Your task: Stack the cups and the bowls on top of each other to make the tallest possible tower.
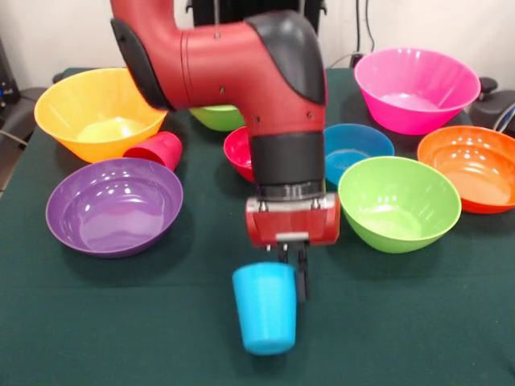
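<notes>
A: Bowls first, then. We have the yellow-orange bowl [96, 112] at ten o'clock, the pink bowl [416, 88] at one, the orange bowl [475, 165] at three and the purple bowl [114, 204] at nine. A lime green bowl [399, 203] lies right of centre, with a second green bowl [217, 117] peeking out behind the arm [241, 72]. The small blue bowl [356, 149] and small red bowl [239, 151] sit near the middle.

B: And the cups?

A: The red cup [157, 149] lies tipped over at ten o'clock, touching the yellow-orange bowl. The sky-blue cup [265, 307] is at six o'clock, rim up, tilted slightly, and seems lifted off the table [80, 322].

B: So which step are we on?

A: We judge it the first pick. The gripper [294, 265] has its fingers clamped on the sky-blue cup's rim at the right side. Nothing is stacked yet.

B: Next move?

A: We would carry the cup to a bowl chosen as base, likely an upturned one, and set it down level before letting go.
</notes>
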Controlling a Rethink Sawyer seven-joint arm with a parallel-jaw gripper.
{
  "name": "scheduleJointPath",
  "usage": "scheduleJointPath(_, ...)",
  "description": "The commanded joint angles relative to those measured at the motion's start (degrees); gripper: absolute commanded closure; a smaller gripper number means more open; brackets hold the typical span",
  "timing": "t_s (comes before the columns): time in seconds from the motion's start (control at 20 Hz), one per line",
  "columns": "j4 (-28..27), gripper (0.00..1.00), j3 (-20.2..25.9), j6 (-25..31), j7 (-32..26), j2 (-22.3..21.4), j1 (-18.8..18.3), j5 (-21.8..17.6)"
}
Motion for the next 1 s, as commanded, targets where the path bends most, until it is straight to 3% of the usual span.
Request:
scheduleJointPath(0.05,7.9,1.0,1.0,14.8,2.9,-8.0,-1.0,2.1)
scheduleJointPath(0.65,2.9,1.0,2.6,29.8,-0.2,-12.9,-1.5,5.7)
scheduleJointPath(0.85,-3.2,1.0,0.3,38.3,-0.9,-11.8,0.6,6.1)
scheduleJointPath(1.0,-9.4,1.0,-2.5,47.7,0.5,-8.7,3.1,5.9)
